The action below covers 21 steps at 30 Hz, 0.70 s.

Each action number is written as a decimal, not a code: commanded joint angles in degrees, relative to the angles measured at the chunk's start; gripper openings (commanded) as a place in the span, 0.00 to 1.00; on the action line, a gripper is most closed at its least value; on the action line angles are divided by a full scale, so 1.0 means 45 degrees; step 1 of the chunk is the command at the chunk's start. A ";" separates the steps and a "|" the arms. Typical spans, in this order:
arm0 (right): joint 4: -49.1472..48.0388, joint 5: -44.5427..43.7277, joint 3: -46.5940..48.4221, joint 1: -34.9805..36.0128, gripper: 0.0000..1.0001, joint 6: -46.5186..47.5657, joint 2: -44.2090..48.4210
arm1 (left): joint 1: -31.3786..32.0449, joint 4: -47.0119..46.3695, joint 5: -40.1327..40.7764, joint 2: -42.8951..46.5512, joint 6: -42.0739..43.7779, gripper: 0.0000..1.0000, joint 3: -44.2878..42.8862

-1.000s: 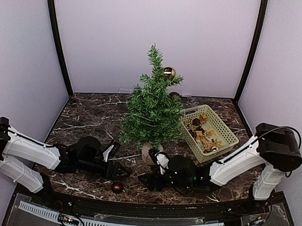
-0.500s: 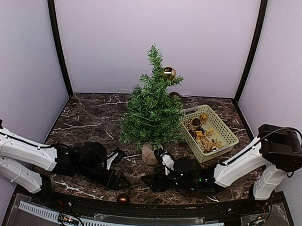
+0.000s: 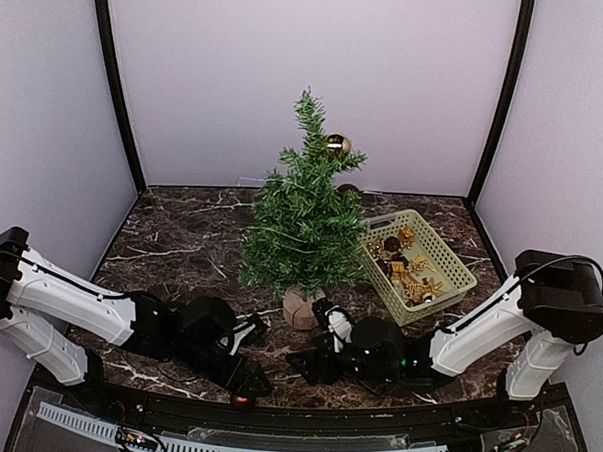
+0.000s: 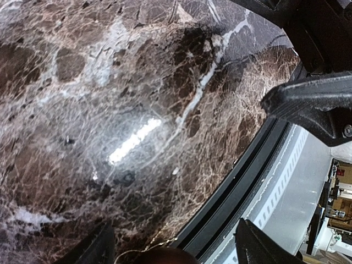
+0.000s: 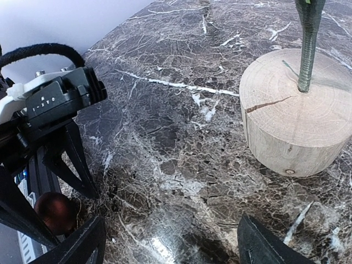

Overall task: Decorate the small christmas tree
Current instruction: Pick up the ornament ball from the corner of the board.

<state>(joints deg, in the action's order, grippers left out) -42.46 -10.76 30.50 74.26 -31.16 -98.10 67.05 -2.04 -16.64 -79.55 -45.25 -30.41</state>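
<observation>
"Small christmas tree: position?"
"Upright at mid-desk, on its round wooden base. One gold bauble hangs near the top. A dark bauble shows at the tree's right edge; whether it is hung or lying behind, cannot tell."
"Basket?"
"Pale green basket, just right of the tree, holding gold ornaments."
"Loose items?"
"One dark red bauble, at the near edge of the desk, left of the base and apart from it."
"Left fingers?"
"Low over the desk, spread apart, one on each side of the red bauble. Its wrist view shows a gap on both sides."
"Right fingers?"
"Also apart, nothing between them, low over the marble near the wooden base."
</observation>
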 commanded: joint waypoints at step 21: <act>-0.1258 -0.0612 -0.0399 -0.0059 0.82 -0.0371 -0.0032 | 0.2011 0.6357 0.3051 -0.0346 0.0590 0.75 -0.3160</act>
<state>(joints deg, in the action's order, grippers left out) -44.99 -12.10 29.47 74.24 -32.12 -98.13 75.16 20.14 -5.89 -80.58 -43.55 -42.02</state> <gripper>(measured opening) 0.828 0.775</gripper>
